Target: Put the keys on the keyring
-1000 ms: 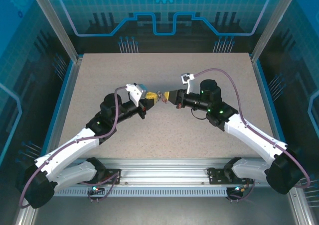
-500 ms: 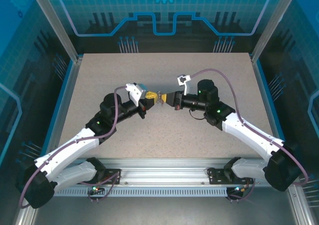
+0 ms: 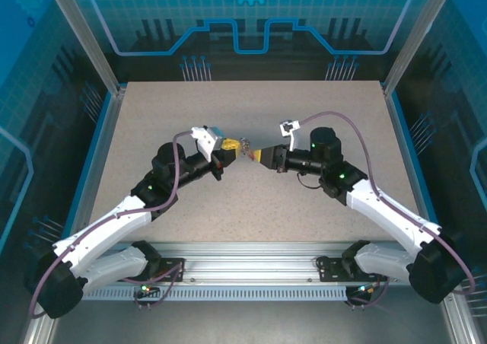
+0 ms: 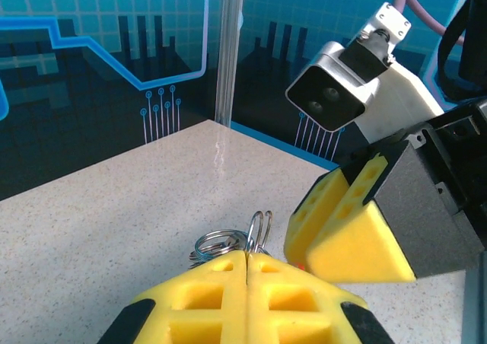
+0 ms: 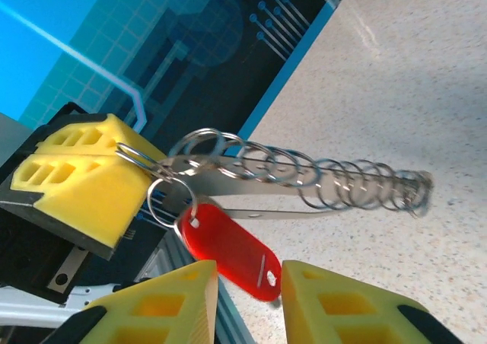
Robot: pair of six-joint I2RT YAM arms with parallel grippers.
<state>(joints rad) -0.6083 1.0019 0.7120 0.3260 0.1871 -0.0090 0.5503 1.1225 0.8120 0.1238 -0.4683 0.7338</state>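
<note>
Right wrist view: at nine o'clock my left gripper (image 5: pixel 114 154) has its yellow jaws pressed together on the end ring of the thin grey oval metal keyring (image 5: pixel 259 212); the keyring sticks out towards three o'clock, strung with silver wire rings (image 5: pixel 358 188), the speckled beige counter (image 5: pixel 396 78) behind it; the red plastic key tag hangs from a ring close to those jaws, slanting towards five o'clock; at six o'clock my right gripper (image 5: pixel 249 274) has its jaws narrowly apart, the tag's lower end in the gap; whether a pad touches it I cannot tell; top external view: the two grippers face each other, tips close, just twelve o'clock of the counter's middle.
</note>
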